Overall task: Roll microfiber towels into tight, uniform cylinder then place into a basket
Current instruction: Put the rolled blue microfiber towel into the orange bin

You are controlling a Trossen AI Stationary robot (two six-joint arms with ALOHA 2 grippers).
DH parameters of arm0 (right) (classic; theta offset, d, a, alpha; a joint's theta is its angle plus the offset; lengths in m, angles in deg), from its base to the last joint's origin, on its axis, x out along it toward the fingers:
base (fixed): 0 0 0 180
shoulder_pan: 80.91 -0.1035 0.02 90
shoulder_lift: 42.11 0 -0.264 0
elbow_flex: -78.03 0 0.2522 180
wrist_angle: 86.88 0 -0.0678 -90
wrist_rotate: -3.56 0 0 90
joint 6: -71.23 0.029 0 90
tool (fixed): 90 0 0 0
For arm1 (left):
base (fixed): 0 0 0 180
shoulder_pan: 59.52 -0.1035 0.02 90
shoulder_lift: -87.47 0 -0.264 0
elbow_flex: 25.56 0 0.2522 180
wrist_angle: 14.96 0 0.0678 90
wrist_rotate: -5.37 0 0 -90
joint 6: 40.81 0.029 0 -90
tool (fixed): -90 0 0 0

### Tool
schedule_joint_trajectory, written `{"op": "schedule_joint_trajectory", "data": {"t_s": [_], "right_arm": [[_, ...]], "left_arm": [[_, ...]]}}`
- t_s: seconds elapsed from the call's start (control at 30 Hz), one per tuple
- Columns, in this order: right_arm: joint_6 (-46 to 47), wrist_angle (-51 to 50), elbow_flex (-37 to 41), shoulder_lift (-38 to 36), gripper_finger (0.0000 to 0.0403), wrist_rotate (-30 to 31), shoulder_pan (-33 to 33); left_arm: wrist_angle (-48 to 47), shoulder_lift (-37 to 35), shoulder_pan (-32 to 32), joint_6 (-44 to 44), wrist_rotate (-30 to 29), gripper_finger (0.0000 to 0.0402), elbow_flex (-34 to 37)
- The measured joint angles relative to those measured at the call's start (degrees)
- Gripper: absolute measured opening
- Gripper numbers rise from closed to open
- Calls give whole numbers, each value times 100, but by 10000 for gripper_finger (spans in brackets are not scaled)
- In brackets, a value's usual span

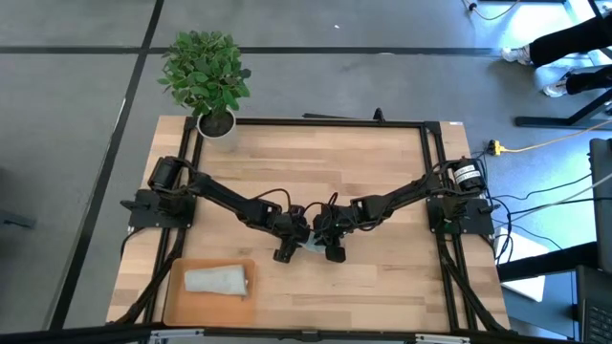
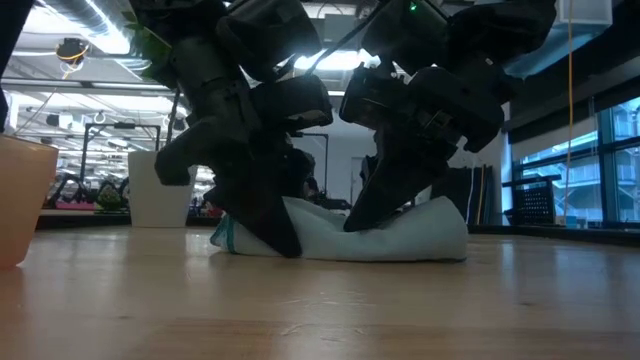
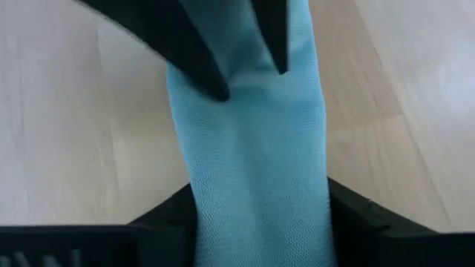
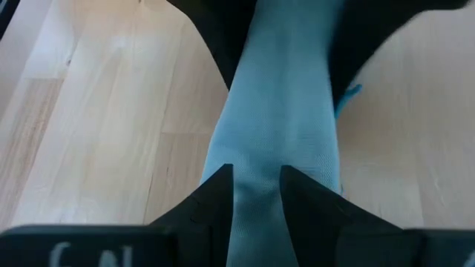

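Nearest edge of the table [image 1: 382, 287]: orange-tan basket [image 1: 174, 298] sits at the front-left corner, with one rolled pale grey-green towel [image 1: 217, 280] lying inside it, roughly along the basket's long side. From the low view the basket's wall [image 2: 20, 200] shows at the far left, well apart from the arms. Mid-table, both arms reach in from their side mounts and meet at the centre. Left gripper [image 1: 287, 250] and right gripper [image 1: 333, 250] are down at the tabletop, just beside each other, both on the light blue towel [image 2: 400, 235]. That towel is a long narrow roll lying on the wood, bulkier at one end in the low view, a teal edge sticking out at the other. Left wrist view: the blue towel [image 3: 260, 170] runs between the left gripper's own fingers, which stand apart on either side of it; whether they press it I can't tell. The right arm's fingertips [image 3: 215, 89] poke down onto the cloth farther along. Right wrist view: the right gripper's fingers [image 4: 219, 193] are set close together, pinching a narrow fold of the towel [image 4: 278, 126]. Far end: a white pot with a leafy green plant [image 1: 205, 72] stands at the back-left corner.
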Motion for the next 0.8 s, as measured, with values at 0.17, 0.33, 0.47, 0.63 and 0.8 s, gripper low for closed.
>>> {"op": "schedule_joint_trajectory", "data": {"t_s": [0.17,0.33,0.47,0.63,0.8], "right_arm": [[-2,0,-4,0,115,-2,0],[0,2,-4,0,115,-2,0],[-1,2,-4,0,115,0,2],[-1,2,-4,0,115,-1,2],[0,-2,-4,0,115,-2,2]], "left_arm": [[-72,4,81,245,-29,124,4],[-192,3,124,235,-89,68,0],[-313,-7,125,94,-50,27,-2],[-385,-39,120,28,138,19,2],[-699,-321,125,-105,374,19,33]]}}
